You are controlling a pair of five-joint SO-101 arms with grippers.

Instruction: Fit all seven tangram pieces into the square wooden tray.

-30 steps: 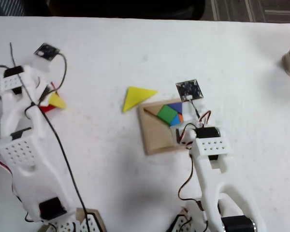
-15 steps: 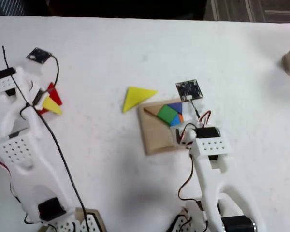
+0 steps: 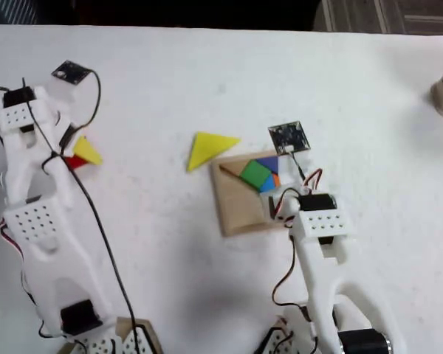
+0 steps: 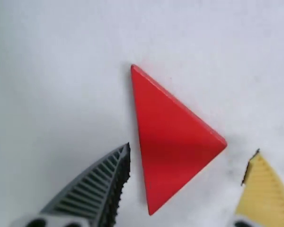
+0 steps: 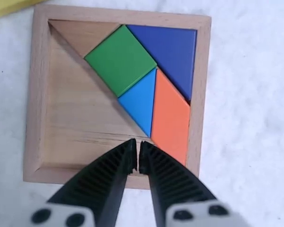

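In tray (image 5: pixel 31 94) | green square (image 5: pixel 119 59); dark-blue triangle (image 5: pixel 173 47); light-blue triangle (image 5: pixel 138 105); orange parallelogram (image 5: pixel 169 118)

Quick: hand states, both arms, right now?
Left hand: open, straddling the red triangle, not gripping.
Right hand: shut, empty, over the tray.

White table (image 3: pixel 207 81) (brightly lit), dark strip (image 3: pixel 170 11) beyond its far edge

Tangram pieces (image 3: pixel 257 175) sit in the wooden tray's (image 3: pixel 232 212) far right corner. A triangle (image 3: pixel 209 148) lies just beside its far left corner, a second triangle (image 4: pixel 168 142) well left.
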